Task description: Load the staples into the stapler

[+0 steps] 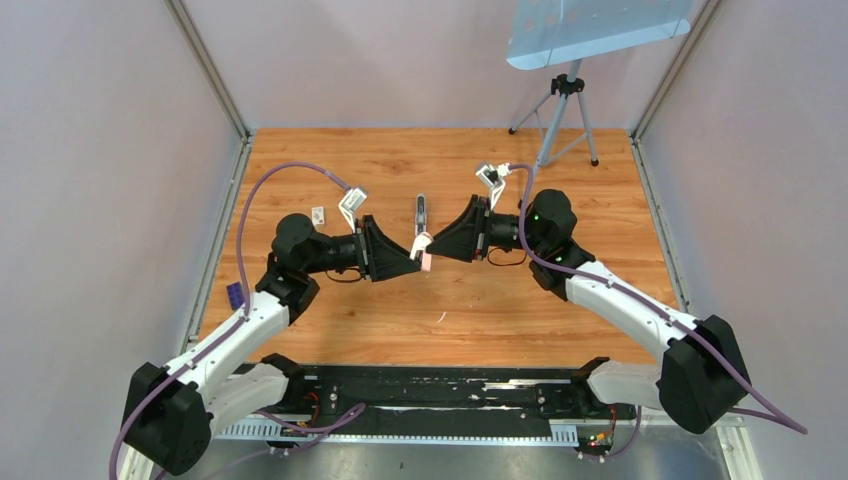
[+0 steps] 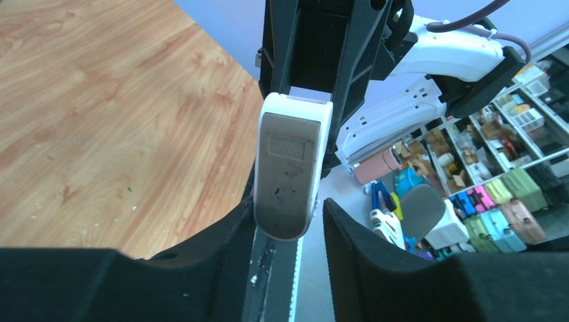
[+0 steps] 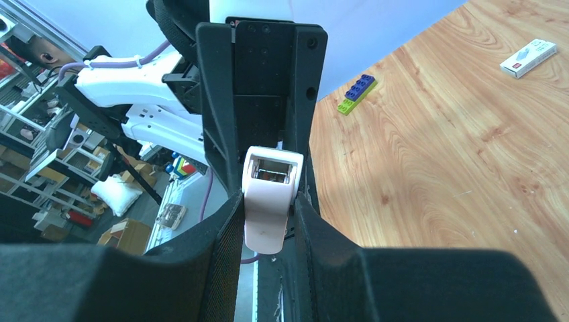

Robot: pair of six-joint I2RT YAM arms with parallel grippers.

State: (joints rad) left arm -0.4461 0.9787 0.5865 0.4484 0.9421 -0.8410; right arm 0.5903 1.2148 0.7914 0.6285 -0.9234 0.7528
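Above mid-table, the right gripper [image 3: 267,218] clamps the stapler [image 2: 288,168]. Its other end sits between the left gripper's [image 2: 285,238] fingers; whether they grip it cannot be told.

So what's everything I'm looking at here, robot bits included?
stapler: one, white with grey face, in the air between both jaws
slim dark piece: one, dark grey, on the table beyond the jaws
white box: one, white, on the table near the left arm
toy bricks: one stack, blue and green, table's left edge
pale sliver: one, whitish, on the table nearer the bases
table: one, brown wood, beneath the arms
tripod: one, grey, far side, carrying a pale blue panel
left arm, right arm: two, black and white, reaching inward
jaws: two pairs, black, meeting mid-table
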